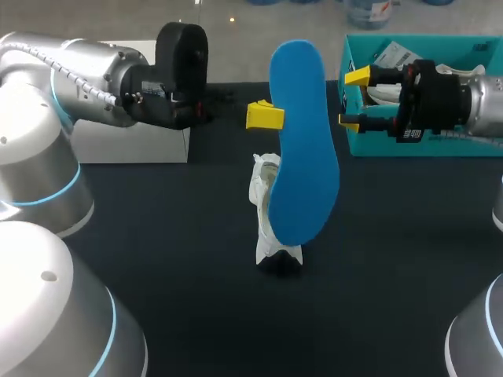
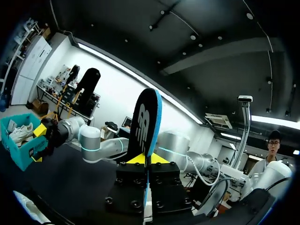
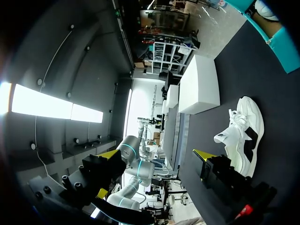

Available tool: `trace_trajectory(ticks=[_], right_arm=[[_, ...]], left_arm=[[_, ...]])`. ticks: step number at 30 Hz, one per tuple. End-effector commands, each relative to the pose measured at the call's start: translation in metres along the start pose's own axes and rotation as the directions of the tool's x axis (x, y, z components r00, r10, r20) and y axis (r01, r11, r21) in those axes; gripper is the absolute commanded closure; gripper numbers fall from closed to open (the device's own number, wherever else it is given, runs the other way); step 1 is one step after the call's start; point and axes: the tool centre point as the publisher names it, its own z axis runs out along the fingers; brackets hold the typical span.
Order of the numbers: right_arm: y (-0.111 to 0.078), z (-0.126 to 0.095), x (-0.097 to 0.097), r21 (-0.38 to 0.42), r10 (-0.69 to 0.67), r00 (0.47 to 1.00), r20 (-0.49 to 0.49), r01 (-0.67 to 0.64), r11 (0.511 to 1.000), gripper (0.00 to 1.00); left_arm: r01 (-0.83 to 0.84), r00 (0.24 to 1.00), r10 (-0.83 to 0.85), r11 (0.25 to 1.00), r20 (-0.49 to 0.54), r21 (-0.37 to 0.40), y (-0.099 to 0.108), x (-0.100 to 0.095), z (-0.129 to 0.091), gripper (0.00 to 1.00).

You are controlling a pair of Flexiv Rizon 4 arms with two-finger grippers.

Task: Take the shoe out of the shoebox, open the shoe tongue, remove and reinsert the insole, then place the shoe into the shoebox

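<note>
My left gripper [image 1: 265,115] is shut on the edge of a blue insole [image 1: 302,141] and holds it upright above the table. In the left wrist view the insole [image 2: 147,122] stands edge-on between that gripper's [image 2: 146,159] yellow tips, dark face to one side, blue to the other. Below it a white shoe [image 1: 269,208] lies on the dark table; it also shows ahead of the right gripper [image 3: 157,157] as the white shoe [image 3: 241,136]. My right gripper [image 1: 355,98] hovers open and empty in front of the teal shoebox [image 1: 440,145].
The teal shoebox [image 2: 18,150] at the back right holds another white shoe [image 2: 21,131]. A white box [image 1: 134,141] stands at the back left, under my left arm. The dark table [image 1: 196,275] stretches toward the front.
</note>
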Motion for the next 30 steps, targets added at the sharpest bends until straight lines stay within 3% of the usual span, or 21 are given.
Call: trace_trajectory(ticks=[1,10,12,18,21,22,23,24,30], right_arm=[[0.0,0.001,0.0,-0.002,0.001,1.0,0.002,-0.001,1.0,0.0],[0.0,0.001,0.0,-0.002,0.001,1.0,0.002,-0.001,1.0,0.0],[0.0,0.001,0.0,-0.002,0.001,1.0,0.002,-0.001,1.0,0.0],[0.0,0.001,0.0,-0.002,0.001,1.0,0.002,-0.001,1.0,0.0],[0.0,0.001,0.0,-0.002,0.001,1.0,0.002,-0.001,1.0,0.0],[0.0,0.001,0.0,-0.002,0.001,1.0,0.002,-0.001,1.0,0.0],[0.0,0.001,0.0,-0.002,0.001,1.0,0.002,-0.001,1.0,0.0],[0.0,0.001,0.0,-0.002,0.001,1.0,0.002,-0.001,1.0,0.0],[0.0,0.001,0.0,-0.002,0.001,1.0,0.002,-0.001,1.0,0.0]], left_arm=[[-0.355,0.926,0.375,0.907,0.049,-0.226,-0.01,-0.014,-0.001,1.0],[-0.355,0.926,0.375,0.907,0.049,-0.226,-0.01,-0.014,-0.001,1.0],[-0.554,0.811,0.584,0.781,0.024,-0.288,-0.002,-0.03,-0.005,1.0],[-0.745,0.618,0.786,0.593,0.019,-0.305,0.002,-0.052,-0.007,1.0],[-0.845,0.456,0.887,0.408,-0.068,-0.345,0.004,-0.063,-0.01,1.0],[-0.888,0.356,0.925,0.288,-0.137,-0.358,0.006,-0.068,-0.012,1.0],[-0.896,0.328,0.932,0.254,-0.156,-0.365,0.007,-0.071,-0.014,1.0],[-0.897,0.311,0.933,0.226,-0.18,-0.38,0.007,-0.073,-0.015,1.0],[-0.897,0.311,0.933,0.226,-0.18,-0.38,0.007,-0.073,-0.015,1.0]])
